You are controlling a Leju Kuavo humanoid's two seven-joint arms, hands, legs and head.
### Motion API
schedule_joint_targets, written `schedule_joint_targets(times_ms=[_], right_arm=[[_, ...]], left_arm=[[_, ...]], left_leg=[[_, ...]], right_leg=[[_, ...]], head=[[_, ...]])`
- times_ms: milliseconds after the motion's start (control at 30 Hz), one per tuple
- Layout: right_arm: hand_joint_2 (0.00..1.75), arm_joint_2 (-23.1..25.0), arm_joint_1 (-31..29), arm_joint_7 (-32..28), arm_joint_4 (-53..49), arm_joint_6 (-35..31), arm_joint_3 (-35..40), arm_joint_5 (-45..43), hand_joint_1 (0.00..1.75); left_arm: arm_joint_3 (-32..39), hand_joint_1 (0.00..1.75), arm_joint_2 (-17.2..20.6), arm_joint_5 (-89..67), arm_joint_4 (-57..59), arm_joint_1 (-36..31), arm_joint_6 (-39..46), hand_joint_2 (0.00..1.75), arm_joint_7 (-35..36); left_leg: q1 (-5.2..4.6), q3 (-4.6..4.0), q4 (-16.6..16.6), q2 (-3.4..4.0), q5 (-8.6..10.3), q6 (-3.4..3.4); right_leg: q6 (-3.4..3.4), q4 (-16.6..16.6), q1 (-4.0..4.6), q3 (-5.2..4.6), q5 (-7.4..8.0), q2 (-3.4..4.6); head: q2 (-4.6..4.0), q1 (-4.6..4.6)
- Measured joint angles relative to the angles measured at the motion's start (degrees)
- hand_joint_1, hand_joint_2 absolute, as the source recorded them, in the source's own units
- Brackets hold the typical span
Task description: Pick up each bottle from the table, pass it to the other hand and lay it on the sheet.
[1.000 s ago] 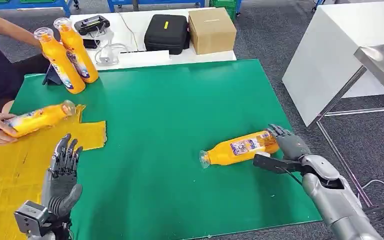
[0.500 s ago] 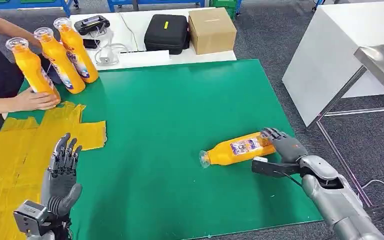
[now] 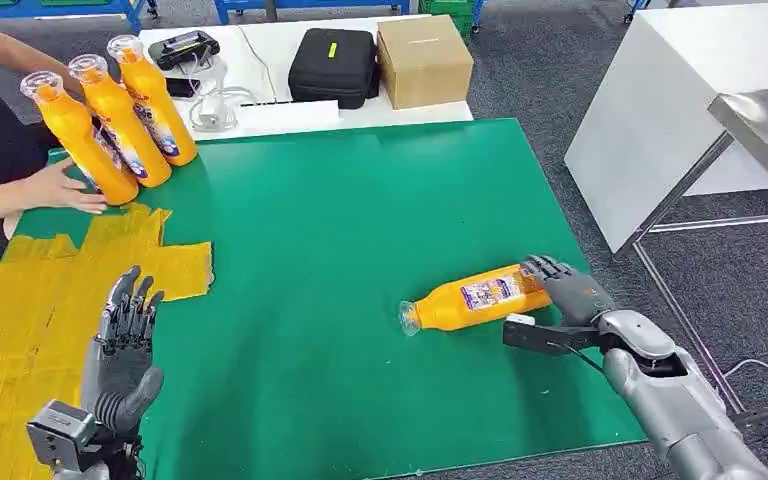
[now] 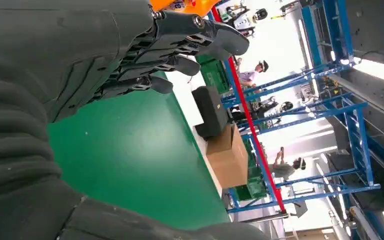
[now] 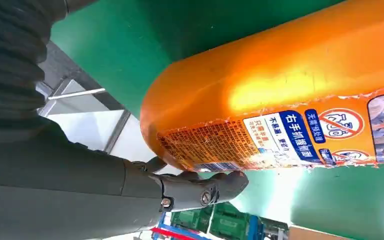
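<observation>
Lying bottle [image 3: 472, 298]: on its side, mid-counter.
Right hand [image 3: 563, 290]: fingers spread around the lying bottle's base, touching, not closed.
Left hand [image 3: 126, 345]: fingers apart, holding nothing.

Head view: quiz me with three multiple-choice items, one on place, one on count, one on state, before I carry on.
1. Where does the lying bottle rest?
A. on the yellow sheet
B. on the green mat, by the right hand
C. on the white table

2. How many bottles stand upright at the mat's far left?
A. one
B. two
C. three

3. What is the left hand doing?
A. holding nothing, fingers apart
B. gripping a bottle
C. pressing the cardboard box

Key: 1 B, the bottle lies on the green mat at the right hand; 2 C, three stand together; 3 A, nothing is in it.
</observation>
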Motion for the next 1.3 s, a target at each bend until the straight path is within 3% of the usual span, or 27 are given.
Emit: schedule_joint_targets(times_ms=[267,300,400,567,933,1000,1133,1300], right_arm=[[1.75,-0.98,-0.85,-0.81,-0.46,0.09,2.43,1.23,0.00],[1.75,-1.01,-0.93,-0.77,-0.46,0.07,2.67,1.42,1.75],[1.75,-1.14,-1.83,-0.79,-0.39,1.62,4.00,3.61,1.75],[1.75,-4.75,-7.58,-3.54,1.88,11.61,12.55,3.52,1.75],[1.75,-4.37,-12.28,-0.90,8.92,8.87,23.15,3.22,1.75],[1.75,-3.34,-12.94,-0.70,10.89,7.91,24.15,3.43,1.75],[1.75,-1.57,-14.11,-0.59,14.34,6.58,25.70,3.83,1.75],[1.75,-0.74,-15.04,-0.57,16.52,6.10,26.56,3.87,1.75]], left_arm=[[0.00,0.00,0.11,0.07,0.33,-0.12,0.04,0.00,-0.11],[0.00,0.00,0.11,0.07,0.33,-0.11,0.04,0.00,-0.11],[0.00,0.00,0.11,0.07,0.39,-0.12,0.13,0.00,-0.13],[-0.15,0.00,0.28,0.26,1.62,-1.21,0.81,0.00,-0.70],[-0.77,0.00,0.61,0.74,3.65,-3.00,0.90,0.00,-0.72],[-0.92,0.00,0.61,0.74,3.91,-3.32,0.92,0.00,-0.61],[-1.27,0.00,0.63,0.74,4.44,-3.79,1.05,0.00,-0.55],[-1.36,0.00,0.68,0.74,4.59,-4.13,1.27,0.00,-0.50]], left_leg=[[0.00,0.00,0.00,0.00,0.00,0.00],[0.00,0.00,0.00,0.00,0.00,0.00],[0.00,0.00,0.00,0.00,0.00,0.00],[0.00,0.10,0.02,-0.02,0.01,0.01],[0.07,0.75,-0.01,0.28,-0.17,-0.08],[0.14,1.19,-0.02,0.49,-0.45,-0.11],[0.21,2.14,-0.04,1.00,-1.07,-0.08],[0.25,2.80,-0.04,1.12,-1.24,-0.08]], right_leg=[[0.00,0.00,0.00,0.01,0.00,0.01],[0.00,0.00,0.01,0.01,0.00,0.00],[0.00,0.00,0.00,-0.01,0.00,0.02],[0.00,-0.01,-0.01,0.04,0.00,-0.04],[-0.03,-0.04,0.05,0.37,-0.03,0.21],[-0.08,-0.10,0.13,0.28,-0.13,0.39],[-0.17,-0.15,0.16,1.13,-0.49,0.88],[-0.17,-0.17,0.17,1.74,-0.60,1.05]], head=[[0.00,-0.02],[0.00,0.00],[0.00,0.00],[0.00,0.00],[0.00,0.00],[0.00,0.02],[0.00,0.02],[0.00,0.02]])
